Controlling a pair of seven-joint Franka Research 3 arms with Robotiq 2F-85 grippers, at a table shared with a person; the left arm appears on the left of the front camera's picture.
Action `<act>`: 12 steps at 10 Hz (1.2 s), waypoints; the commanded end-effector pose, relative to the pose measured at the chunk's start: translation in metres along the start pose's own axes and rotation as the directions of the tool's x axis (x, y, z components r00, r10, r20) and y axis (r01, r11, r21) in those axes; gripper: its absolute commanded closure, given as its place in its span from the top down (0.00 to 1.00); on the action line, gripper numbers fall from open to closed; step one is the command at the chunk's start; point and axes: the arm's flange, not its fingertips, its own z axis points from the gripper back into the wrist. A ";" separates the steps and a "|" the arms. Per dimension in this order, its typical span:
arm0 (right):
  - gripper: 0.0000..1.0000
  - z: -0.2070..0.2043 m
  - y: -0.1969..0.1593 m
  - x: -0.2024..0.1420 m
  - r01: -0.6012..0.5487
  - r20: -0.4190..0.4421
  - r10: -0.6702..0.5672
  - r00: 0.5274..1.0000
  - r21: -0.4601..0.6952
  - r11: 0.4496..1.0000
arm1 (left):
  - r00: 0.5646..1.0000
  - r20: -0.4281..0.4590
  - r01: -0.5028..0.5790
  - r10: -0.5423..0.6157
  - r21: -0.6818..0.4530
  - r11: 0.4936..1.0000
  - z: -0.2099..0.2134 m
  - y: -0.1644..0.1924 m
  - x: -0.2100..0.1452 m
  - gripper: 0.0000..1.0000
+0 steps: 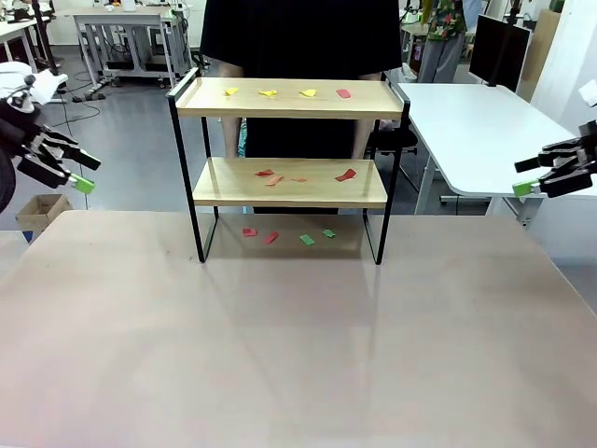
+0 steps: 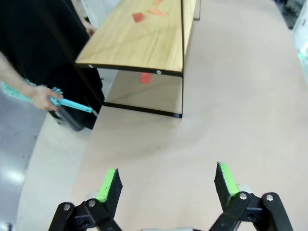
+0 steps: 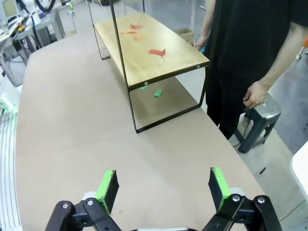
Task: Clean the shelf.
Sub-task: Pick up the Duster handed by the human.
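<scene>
The shelf (image 1: 290, 183) is standing near the middle of the far edge of the desk (image 1: 298, 355), with its four black legs on the desk surface and its long side facing the robot. Small yellow scraps (image 1: 269, 92) and one red scrap (image 1: 343, 93) are lying on the top board, red and orange scraps (image 1: 280, 177) are lying on the lower board, and red and green scraps (image 1: 289, 235) are lying on the desk under the shelf. The left gripper (image 1: 89, 173) is hovering in the air beyond the left edge of the desk, above the level of the desk, and its fingers are pointing inward toward the shelf. In the left wrist view its jaws are standing wide apart with nothing between the green pads (image 2: 108, 185), and they are looking along the desk at the end of the shelf. The right gripper (image 1: 522, 177) is hovering in the same way beyond the right edge, well apart from the shelf, and its fingers are pointing inward and a little downward. Its jaws are also spread and holding nothing, as the right wrist view is showing. A person (image 1: 298, 37) in black clothes is standing behind the shelf at the far edge. One hand (image 2: 42, 98) is gripping a teal brush-like tool (image 2: 72, 103) low beside the body, and the other hand (image 3: 254, 94) is hanging down loosely with nothing in it.
</scene>
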 end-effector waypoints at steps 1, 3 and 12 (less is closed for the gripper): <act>1.00 0.020 -0.039 -0.016 -0.013 0.112 0.012 0.994 0.015 1.000 | 0.993 0.114 -0.025 0.030 -0.040 0.999 0.021 0.041 -0.019 1.00; 1.00 0.031 -0.068 -0.034 0.006 0.186 -0.014 0.983 0.044 0.999 | 0.978 0.206 0.005 0.015 -0.094 0.996 0.030 0.063 -0.038 1.00; 1.00 0.060 -0.114 -0.062 0.038 0.352 -0.057 0.934 0.060 0.997 | 0.872 0.489 0.101 -0.003 -0.175 0.979 0.041 0.099 -0.087 1.00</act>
